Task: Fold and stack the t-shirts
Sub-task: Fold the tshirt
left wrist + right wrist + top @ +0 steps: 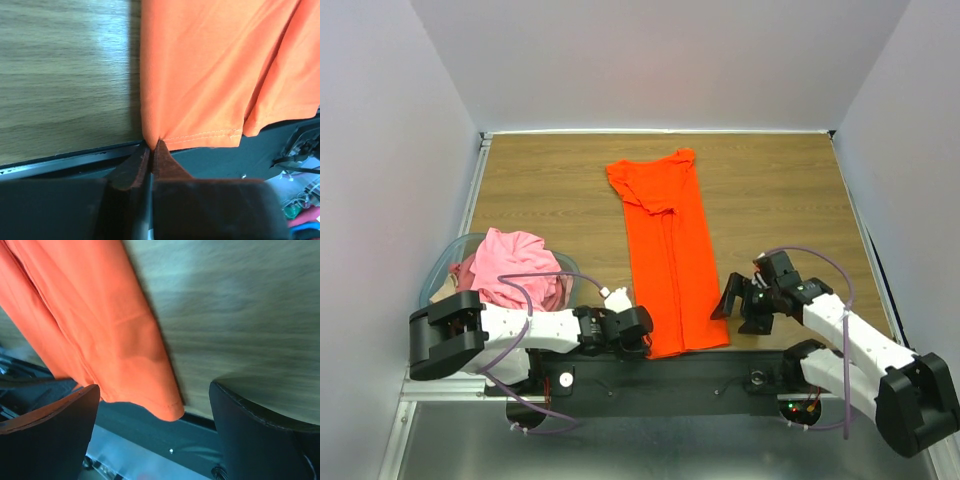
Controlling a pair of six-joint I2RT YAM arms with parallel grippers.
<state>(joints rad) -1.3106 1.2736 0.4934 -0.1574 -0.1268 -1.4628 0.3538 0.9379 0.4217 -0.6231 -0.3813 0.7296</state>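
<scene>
We judge task early. Orange t-shirt lies on counter, folded lengthwise into strip; crosswise folds left. Left hand pinches its near-left hem corner. Right hand gapes at near-right corner, holding nothing. Pink t-shirt heaped in basket, unfolded.

This was a robotics lab test cell; plain white panels boxed in a wood-grain table. The left arm and right arm sat bolted to a black rail at its near edge; purple cables looped loose.
</scene>
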